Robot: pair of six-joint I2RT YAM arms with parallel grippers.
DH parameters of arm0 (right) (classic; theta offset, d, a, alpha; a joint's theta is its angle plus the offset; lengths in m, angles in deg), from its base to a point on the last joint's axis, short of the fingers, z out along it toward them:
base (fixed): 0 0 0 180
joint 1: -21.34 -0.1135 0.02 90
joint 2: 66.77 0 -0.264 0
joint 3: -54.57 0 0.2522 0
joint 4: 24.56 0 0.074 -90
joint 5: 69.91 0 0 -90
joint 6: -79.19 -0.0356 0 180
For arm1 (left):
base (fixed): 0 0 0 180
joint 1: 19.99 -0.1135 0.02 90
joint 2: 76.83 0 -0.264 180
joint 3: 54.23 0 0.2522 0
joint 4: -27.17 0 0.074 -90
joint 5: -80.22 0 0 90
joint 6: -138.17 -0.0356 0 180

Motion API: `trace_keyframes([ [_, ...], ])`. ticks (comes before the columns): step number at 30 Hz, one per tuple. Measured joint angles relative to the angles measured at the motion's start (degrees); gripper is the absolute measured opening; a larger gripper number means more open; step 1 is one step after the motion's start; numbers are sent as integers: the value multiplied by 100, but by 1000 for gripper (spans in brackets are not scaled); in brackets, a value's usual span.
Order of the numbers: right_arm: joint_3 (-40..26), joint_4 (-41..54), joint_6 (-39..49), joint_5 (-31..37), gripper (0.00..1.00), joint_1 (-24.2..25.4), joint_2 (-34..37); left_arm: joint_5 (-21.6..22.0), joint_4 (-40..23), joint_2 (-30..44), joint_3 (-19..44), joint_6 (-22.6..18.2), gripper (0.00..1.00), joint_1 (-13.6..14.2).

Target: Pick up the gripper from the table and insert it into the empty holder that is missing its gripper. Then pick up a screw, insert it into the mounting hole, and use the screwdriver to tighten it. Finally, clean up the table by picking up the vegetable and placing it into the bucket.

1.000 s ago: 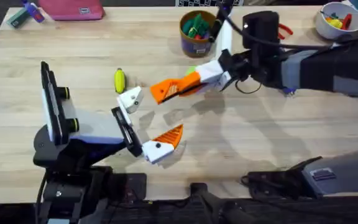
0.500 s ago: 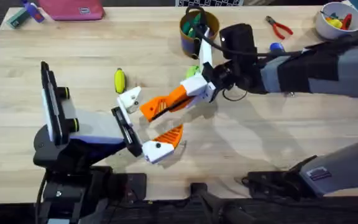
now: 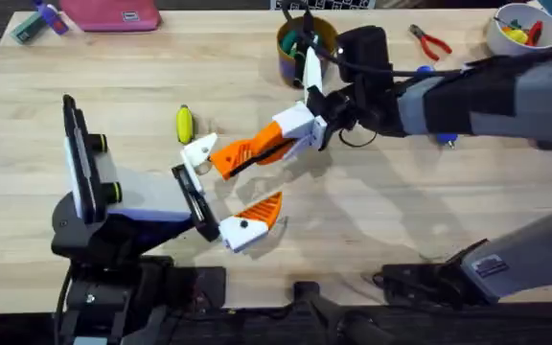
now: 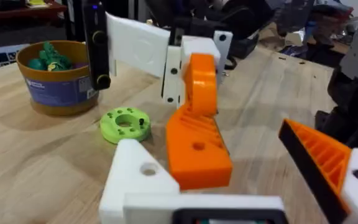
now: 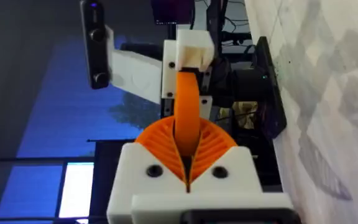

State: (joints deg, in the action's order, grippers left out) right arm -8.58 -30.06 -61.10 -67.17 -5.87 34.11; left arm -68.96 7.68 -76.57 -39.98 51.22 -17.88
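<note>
**Orange fingertip at the mouth of the empty white base: alignment check**

I have the small orange plastic wedge-shaped gripper fingertip (image 3: pixel 241 153) clamped between the right gripper's (image 3: pixel 274 141) orange ribbed pads. The right wrist view shows the pads closed narrow on it, the part standing out straight ahead of the jaw.

In the overhead view the right arm reaches across from 3 o'clock. The fingertip's long axis runs from about 2 o'clock down to 8 o'clock, with its free end leading toward 8 o'clock. That end sits just beside, possibly touching, the small white angular plastic holder (image 3: pixel 199 151), the bare finger base of the left gripper (image 3: pixel 226 190). I cannot tell from above whether it has begun to seat.

The left gripper stands wide open. Its other white base carries its own orange wedge (image 3: pixel 261 210), at 5 o'clock from the bare one and well apart from it.

The left wrist view gives the better read: the orange fingertip (image 4: pixel 196 134) hangs over the white holder (image 4: pixel 138 177) with its lower block overlapping the base's far edge, and the holder's screw hole is uncovered.

My judgement: the insertion turns on sliding along that 2-to-8 axis, and the right arm is the only one able to do it. Any yaw offset between wedge and base would likely jam it.

The light wooden butcher-block table (image 3: pixel 420 211) is bare beneath the work.
</note>
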Motion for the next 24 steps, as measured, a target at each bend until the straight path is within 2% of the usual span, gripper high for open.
trace_keyframes([
  [24,-126,3,-202,185,9,-102,114,4,1,1,0,0,985,0],
])
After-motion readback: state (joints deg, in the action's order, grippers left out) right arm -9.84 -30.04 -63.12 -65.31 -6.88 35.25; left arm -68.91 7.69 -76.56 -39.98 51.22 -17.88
